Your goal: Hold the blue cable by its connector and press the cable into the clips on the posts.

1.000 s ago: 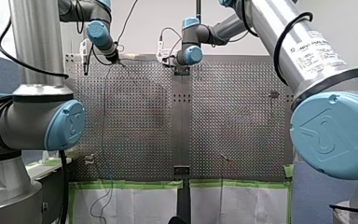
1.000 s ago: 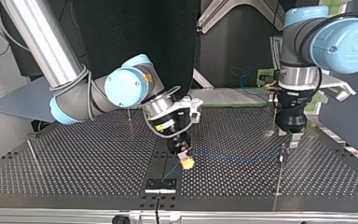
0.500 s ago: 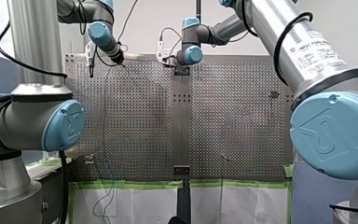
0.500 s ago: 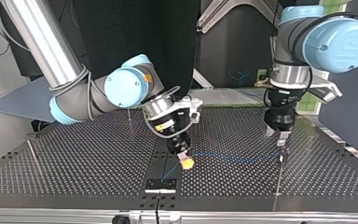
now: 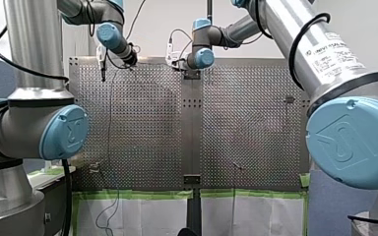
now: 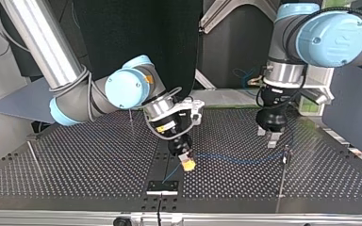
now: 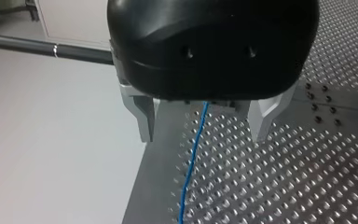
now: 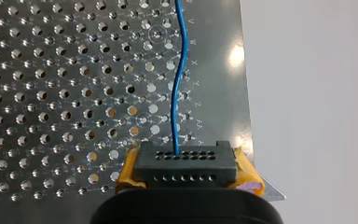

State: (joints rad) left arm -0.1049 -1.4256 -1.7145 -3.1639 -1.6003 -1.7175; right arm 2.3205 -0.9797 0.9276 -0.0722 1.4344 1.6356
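Since a second ago your left gripper has slid toward the top view's left. It has come off the thin post it hung over and now stands just beside the post's top, clear of it. Nothing else has shifted.

You can see in the left wrist view that its two metal fingers stand spread wide and hold nothing. The blue cable runs between and below them, touching neither, over the perforated table.

Your right gripper leans down near the table's middle seam, toward the edge nearest the top view's camera. Its yellow pads are clamped on either side of the black connector. The cable leaves the connector's face and runs ahead of that gripper, with a slight wave in it, along the table's edge.

In the top view the cable stretches from the connector toward the view's right, low over the table, and reaches the post near its top. From these views you cannot tell whether it sits in a clip there.
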